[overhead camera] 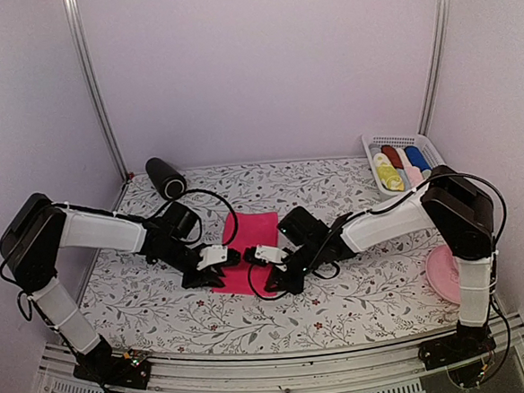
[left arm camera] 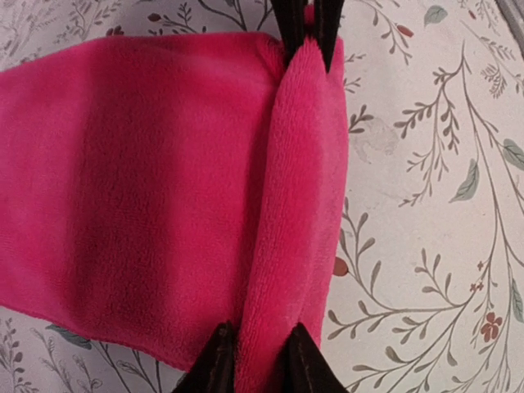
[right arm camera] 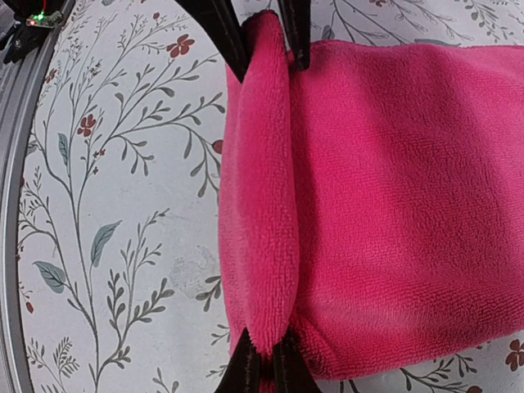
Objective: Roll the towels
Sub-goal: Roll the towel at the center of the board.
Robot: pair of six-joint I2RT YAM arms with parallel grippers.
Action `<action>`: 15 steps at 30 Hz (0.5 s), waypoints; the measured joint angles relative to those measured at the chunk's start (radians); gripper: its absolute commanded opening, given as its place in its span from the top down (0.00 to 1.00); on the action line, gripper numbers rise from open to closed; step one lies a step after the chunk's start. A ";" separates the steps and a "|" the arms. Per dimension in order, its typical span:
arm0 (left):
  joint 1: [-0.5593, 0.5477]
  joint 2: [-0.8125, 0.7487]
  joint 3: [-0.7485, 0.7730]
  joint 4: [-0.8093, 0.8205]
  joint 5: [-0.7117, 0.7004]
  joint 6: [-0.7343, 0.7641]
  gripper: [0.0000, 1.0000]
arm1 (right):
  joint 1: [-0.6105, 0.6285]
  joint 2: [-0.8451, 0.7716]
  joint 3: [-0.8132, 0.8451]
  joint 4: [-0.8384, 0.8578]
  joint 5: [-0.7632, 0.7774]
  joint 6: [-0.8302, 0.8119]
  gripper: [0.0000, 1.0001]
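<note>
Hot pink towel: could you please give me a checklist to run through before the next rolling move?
1. Right gripper pinches the folded edge: ok.
2. Left gripper firm on that edge: cannot tell; its fingers straddle it, set wider.
3. Folded edge even between both grippers: ok.
4. Rest of hot pink towel flat on the table: ok.
5. Roll complete: not ok; only one turn.

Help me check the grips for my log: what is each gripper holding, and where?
The right gripper pinches the pink towel by its folded near edge, toward one end; the left gripper's fingers only straddle that edge, toward the other end.
</note>
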 measured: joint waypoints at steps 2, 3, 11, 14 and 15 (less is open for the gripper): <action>0.000 0.001 0.000 0.013 -0.013 -0.006 0.65 | -0.007 0.008 0.011 -0.010 -0.008 0.012 0.97; 0.000 0.004 0.000 0.021 -0.019 -0.013 0.61 | -0.011 0.016 0.024 -0.019 -0.013 0.018 0.97; 0.004 0.004 -0.027 0.090 -0.065 -0.023 0.35 | -0.027 0.048 0.068 -0.059 -0.052 0.042 0.97; 0.007 -0.026 -0.061 0.129 -0.080 -0.024 0.31 | -0.034 0.060 0.085 -0.074 -0.069 0.047 0.97; 0.009 -0.042 -0.075 0.142 -0.089 -0.024 0.30 | -0.035 0.064 0.093 -0.080 -0.075 0.048 0.97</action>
